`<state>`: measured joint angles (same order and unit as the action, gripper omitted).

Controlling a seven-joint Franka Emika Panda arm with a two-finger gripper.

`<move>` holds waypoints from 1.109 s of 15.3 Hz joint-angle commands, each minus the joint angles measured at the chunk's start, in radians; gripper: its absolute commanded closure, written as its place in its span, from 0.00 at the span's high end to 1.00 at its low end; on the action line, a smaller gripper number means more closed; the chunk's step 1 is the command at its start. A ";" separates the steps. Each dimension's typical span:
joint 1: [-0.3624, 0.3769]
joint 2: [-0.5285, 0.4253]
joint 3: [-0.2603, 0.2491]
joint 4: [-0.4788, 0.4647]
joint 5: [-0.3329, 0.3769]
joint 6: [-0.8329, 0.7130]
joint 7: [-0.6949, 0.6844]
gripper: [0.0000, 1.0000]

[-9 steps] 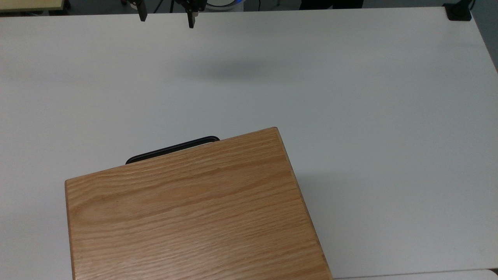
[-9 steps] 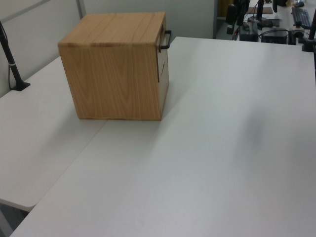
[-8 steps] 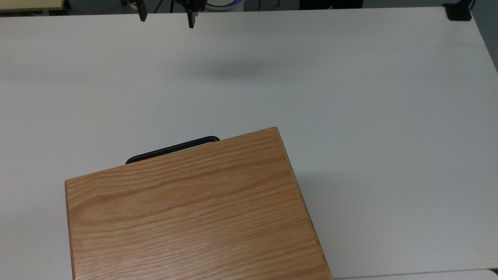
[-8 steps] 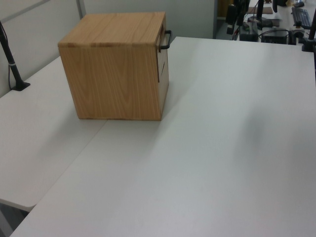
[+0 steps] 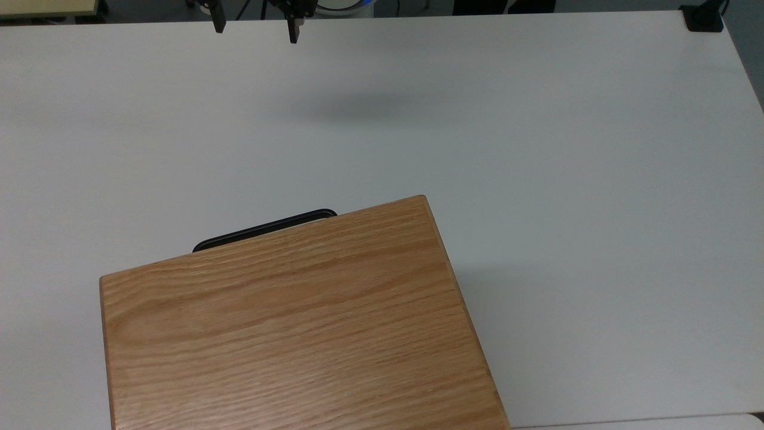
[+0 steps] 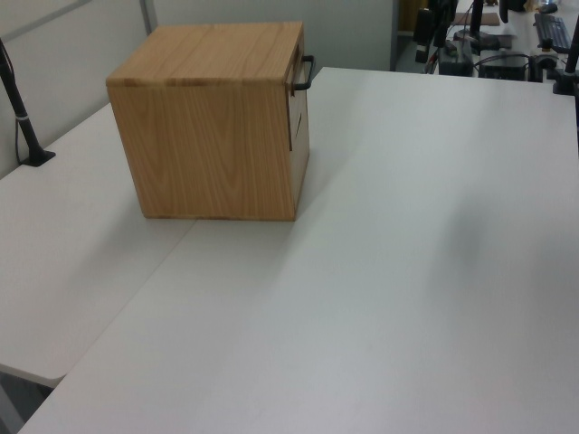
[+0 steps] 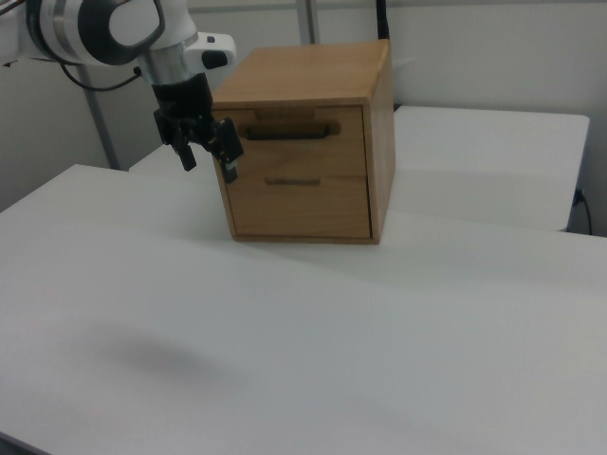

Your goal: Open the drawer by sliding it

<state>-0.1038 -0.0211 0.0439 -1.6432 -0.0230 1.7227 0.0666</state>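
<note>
- My gripper (image 7: pixel 209 159) hangs in the air above the white table (image 7: pixel 285 360), fingers (image 5: pixel 293 31) spread wide apart with nothing between them.
- The drawer (image 7: pixel 302 131) sits flush at the top of the oak box (image 6: pixel 213 122), its black bar handle (image 5: pixel 262 227) poking past the top panel in the top view.
- In the top view I'm well apart from that handle, up at the table's far edge.

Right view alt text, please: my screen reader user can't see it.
An oak box stands on a white table, its top drawer shut, black bar handle facing the camera. The gripper, fingers open, hangs above the table at the right view's left of the box front.
</note>
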 commanded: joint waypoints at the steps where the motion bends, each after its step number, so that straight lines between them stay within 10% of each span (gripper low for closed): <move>1: 0.009 -0.007 -0.006 -0.004 0.003 -0.025 -0.008 1.00; 17: 0.007 -0.003 -0.006 -0.003 0.014 -0.023 -0.001 1.00</move>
<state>-0.1039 -0.0195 0.0439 -1.6432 -0.0229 1.7227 0.0667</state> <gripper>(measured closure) 0.000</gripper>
